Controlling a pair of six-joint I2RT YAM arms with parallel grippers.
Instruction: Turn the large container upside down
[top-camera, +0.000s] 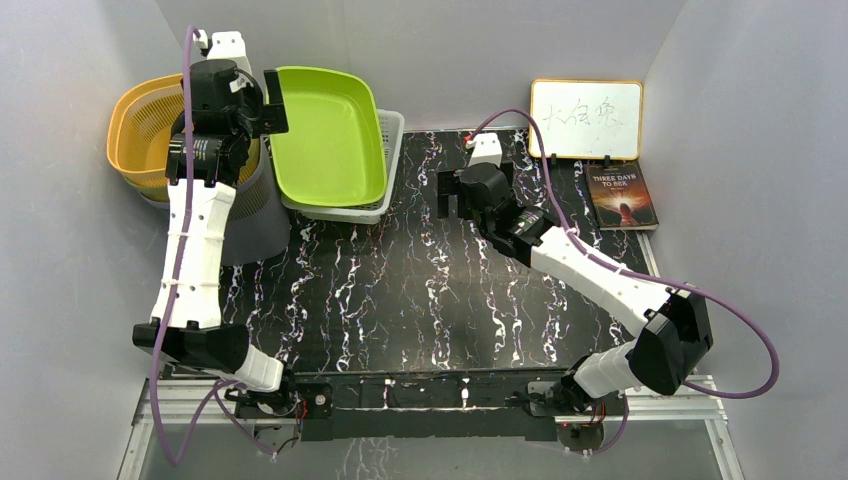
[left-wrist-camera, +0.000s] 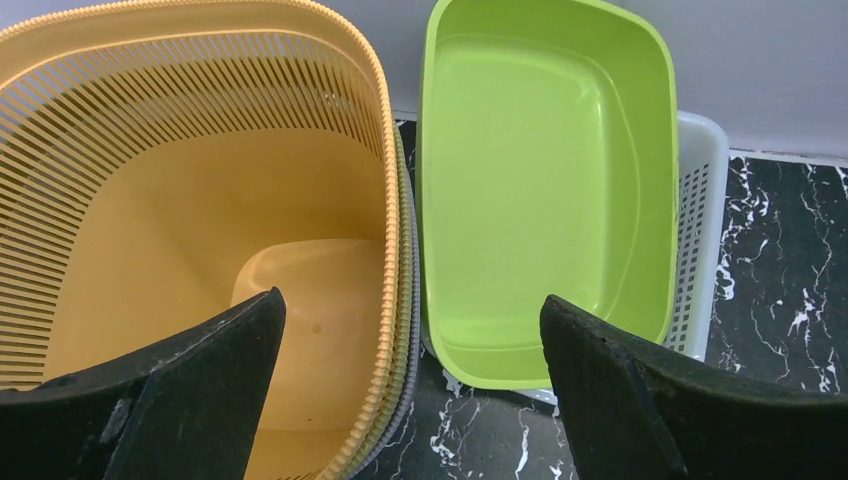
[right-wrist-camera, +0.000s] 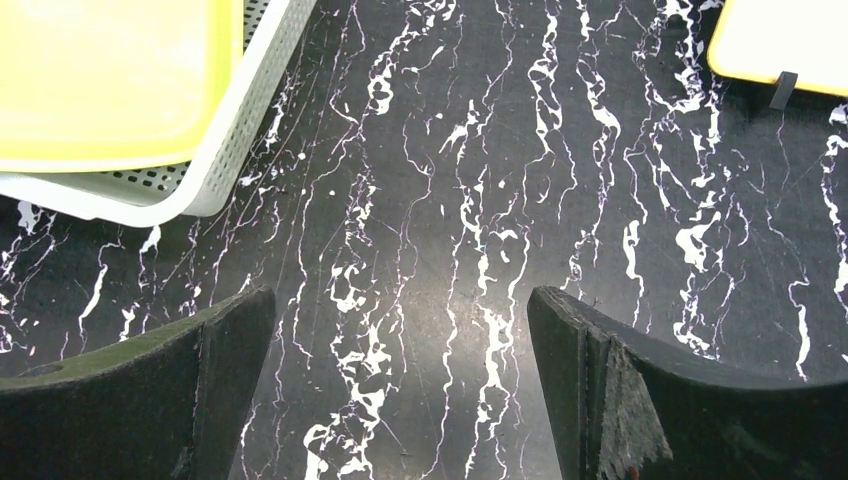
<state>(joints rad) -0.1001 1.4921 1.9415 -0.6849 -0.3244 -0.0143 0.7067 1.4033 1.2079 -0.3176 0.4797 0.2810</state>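
- The black marbled table (top-camera: 420, 290) carries everything.
- The orange slatted basket (left-wrist-camera: 150, 110) is, I judge, the large container. It sits nested in a grey bin (top-camera: 255, 215), and its right rim passes between the fingers of the left gripper (left-wrist-camera: 410, 310) without touching them. It looks like thin plastic, so I expect it to be light, a little springy and smooth. The stiff rolled rim is the best place to pinch it, because the slats may bend.
- One green tub (left-wrist-camera: 530, 180) lies in one white perforated basket (left-wrist-camera: 697, 220), just right of that rim and ahead of the left fingers.
- One whiteboard (top-camera: 585, 118) and one book (top-camera: 622, 195) stand well away to the right.
- The left gripper is spread wide and holds nothing.
- The right gripper (right-wrist-camera: 400, 300) is also spread and holds nothing. It is over bare table, with the white basket ahead-left of its fingers.
- Orange baskets: one. Under it I count one grey rim surely, and I cannot tell if there are more.
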